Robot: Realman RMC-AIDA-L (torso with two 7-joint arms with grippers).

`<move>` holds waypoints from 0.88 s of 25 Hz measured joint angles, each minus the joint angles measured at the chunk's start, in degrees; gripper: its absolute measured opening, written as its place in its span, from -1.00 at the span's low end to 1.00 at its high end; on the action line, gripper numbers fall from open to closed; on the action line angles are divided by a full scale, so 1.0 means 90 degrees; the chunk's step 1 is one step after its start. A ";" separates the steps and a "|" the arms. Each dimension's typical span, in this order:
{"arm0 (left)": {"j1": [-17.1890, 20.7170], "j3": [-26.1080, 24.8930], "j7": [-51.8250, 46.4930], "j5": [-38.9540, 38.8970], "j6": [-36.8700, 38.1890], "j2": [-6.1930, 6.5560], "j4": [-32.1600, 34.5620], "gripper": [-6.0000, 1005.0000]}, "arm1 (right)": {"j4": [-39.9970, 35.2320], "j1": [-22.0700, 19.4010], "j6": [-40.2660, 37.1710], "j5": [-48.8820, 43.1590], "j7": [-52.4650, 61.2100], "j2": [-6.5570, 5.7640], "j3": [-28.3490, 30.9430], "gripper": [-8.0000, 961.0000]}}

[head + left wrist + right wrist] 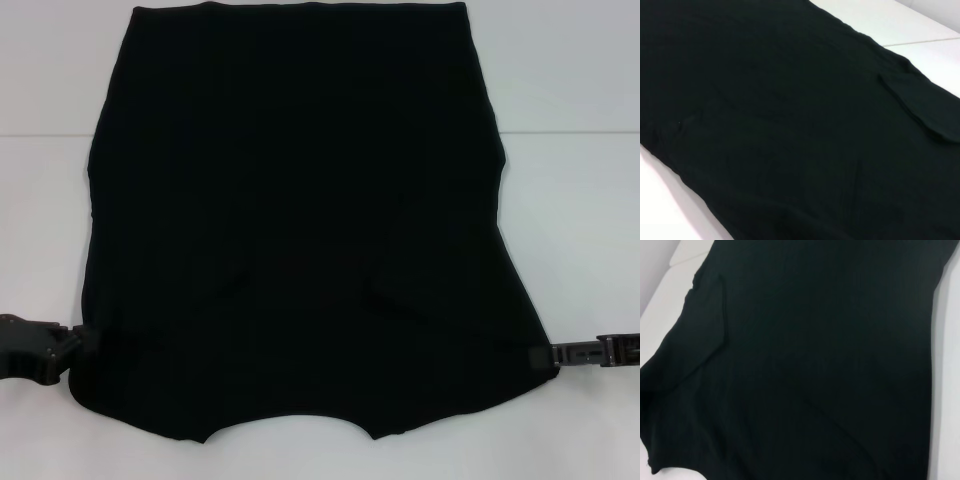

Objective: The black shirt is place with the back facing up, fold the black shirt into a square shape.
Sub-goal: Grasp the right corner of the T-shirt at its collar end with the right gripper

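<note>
Only two bits of the robot show in the head view, both low down at the edges of the frame. At the lower left edge, the left gripper (62, 345) is a chunky black block of hard, angular parts, with flat faces, stepped edges and a matte finish that catches a little grey light on its upper surfaces. At the lower right edge, the right gripper (560, 354) looks slimmer: a long, narrow black bar made of linked segments, with small pale slots or gaps along its length and a thicker dark piece near the frame's border.
</note>
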 joint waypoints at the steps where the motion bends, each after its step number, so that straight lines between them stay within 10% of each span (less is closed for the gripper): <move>1: 0.0000 0.0002 0.0001 0.0000 -0.0003 -0.0002 0.0000 -0.95 | 0.0000 0.0013 0.0002 -0.0032 0.0012 0.0009 0.0008 0.84; 22: 0.0000 -0.0004 0.0015 0.0000 -0.0027 0.0027 0.0000 -0.95 | -0.0038 0.0213 0.0030 -0.0266 0.0087 0.0155 0.0114 0.84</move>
